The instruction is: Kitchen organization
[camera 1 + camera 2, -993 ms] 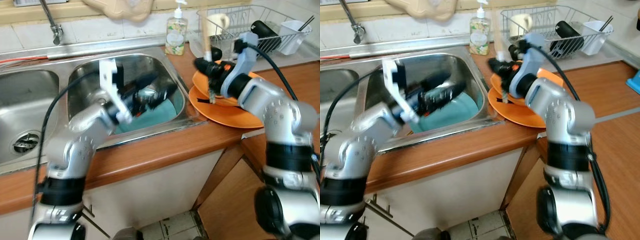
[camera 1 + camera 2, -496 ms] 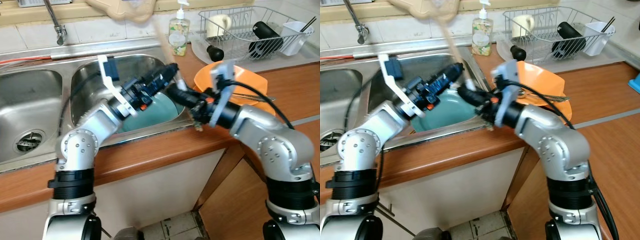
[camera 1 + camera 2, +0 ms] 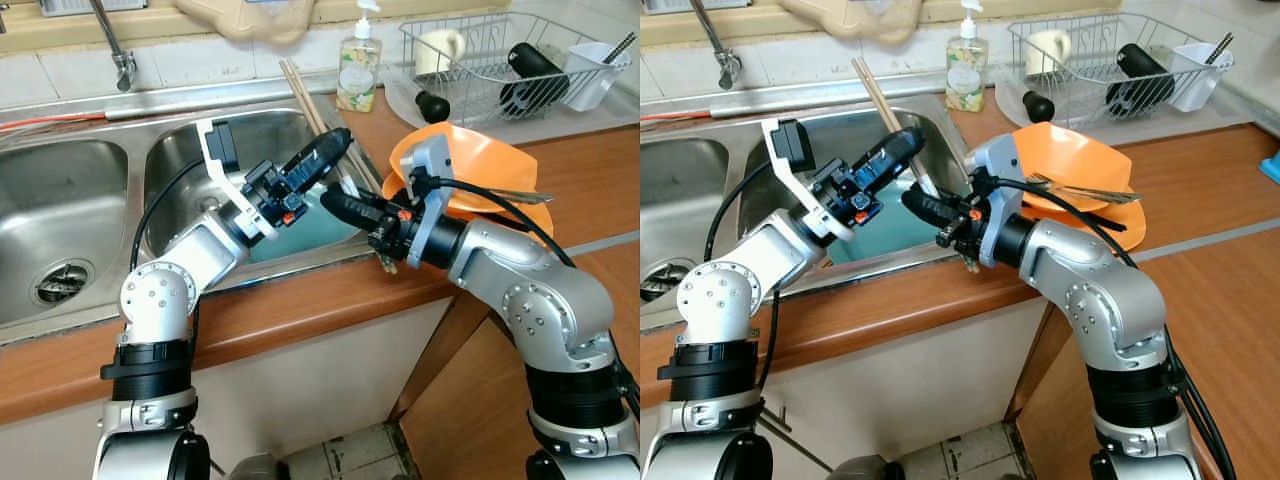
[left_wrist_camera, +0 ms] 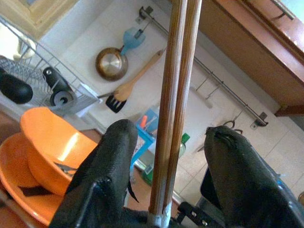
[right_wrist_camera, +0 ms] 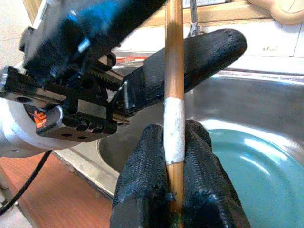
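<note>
Pair of long wooden chopsticks (image 3: pixel 318 115): clamped low by right gripper (image 3: pixel 345 208); shafts rise between spread fingers of left gripper (image 3: pixel 325 155), just above.

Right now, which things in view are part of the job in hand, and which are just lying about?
In hand:
chopsticks, pinched by the right gripper
left gripper, open around them
teal plate in the sink

Lying about:
orange bowl
soap bottle
dish rack

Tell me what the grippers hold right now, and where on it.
The right gripper is shut on a pair of wooden chopsticks, clamped near their lower end by a white band. The left gripper is open around the sticks, not yet closed.
</note>
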